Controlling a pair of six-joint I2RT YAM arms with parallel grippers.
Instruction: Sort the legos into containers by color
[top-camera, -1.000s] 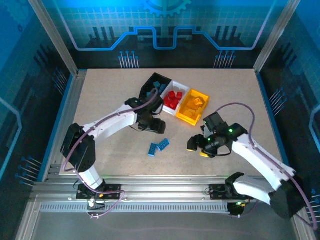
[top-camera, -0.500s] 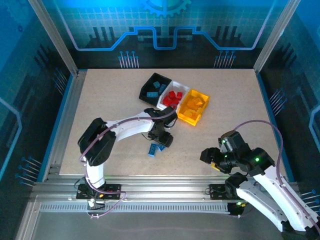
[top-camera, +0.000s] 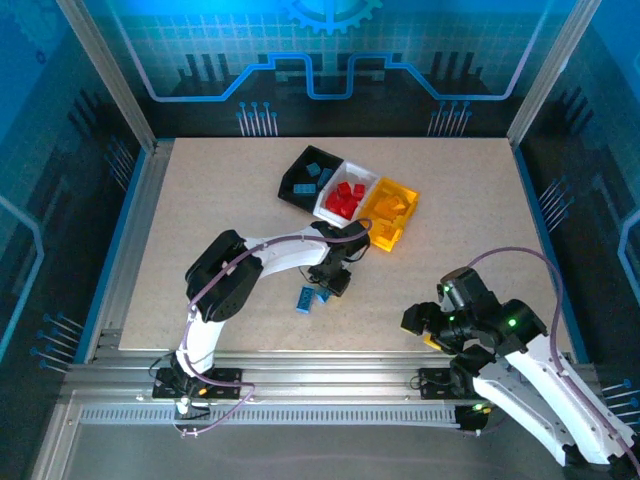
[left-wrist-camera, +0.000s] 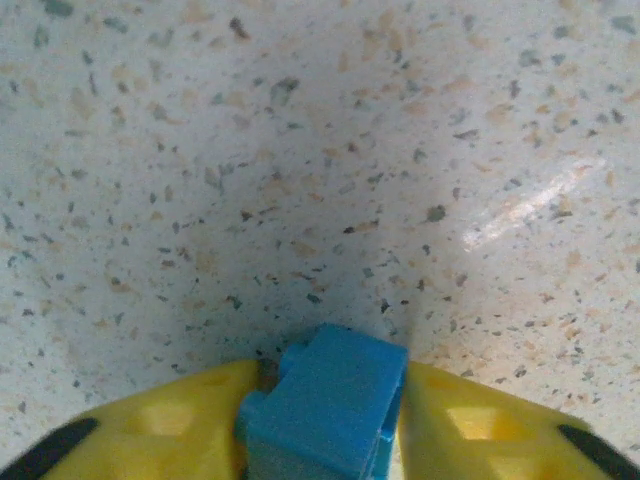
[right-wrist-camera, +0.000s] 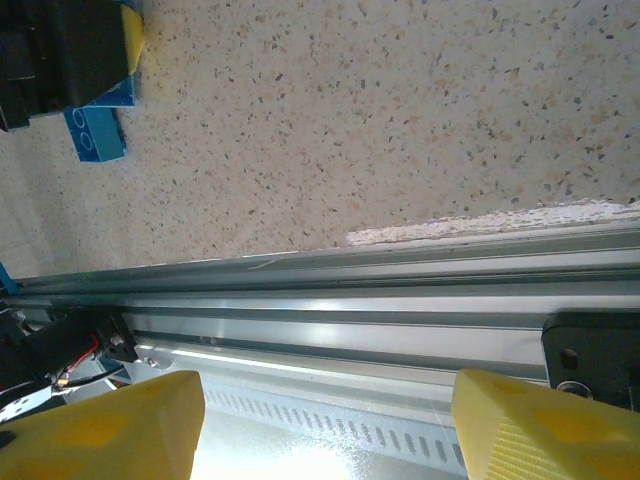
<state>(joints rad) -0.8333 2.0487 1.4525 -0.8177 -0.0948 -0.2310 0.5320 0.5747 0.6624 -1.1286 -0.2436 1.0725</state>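
Note:
My left gripper (top-camera: 333, 283) is down on the table and shut on a blue lego (left-wrist-camera: 325, 410), which sits squeezed between the yellow fingers (left-wrist-camera: 160, 430). A second blue lego (top-camera: 305, 300) lies just left of it on the table and also appears in the right wrist view (right-wrist-camera: 95, 130). The containers stand behind in a row: the black bin (top-camera: 290, 186) with blue legos, the white bin (top-camera: 322, 206) with red legos (top-camera: 345, 198), and the yellow-orange bin (top-camera: 380, 237) with yellow pieces. My right gripper (top-camera: 425, 325) hangs open and empty over the table's near edge (right-wrist-camera: 325, 430).
The aluminium rail (right-wrist-camera: 380, 330) of the frame runs along the table's near edge under my right gripper. The left arm's body stretches across the table's left middle (top-camera: 230, 270). Bare tabletop (top-camera: 470, 220) lies to the right of the bins.
My left gripper moved down to the two blue legos and shut on one. The right arm pulled back from the yellow-orange bin to the near edge.

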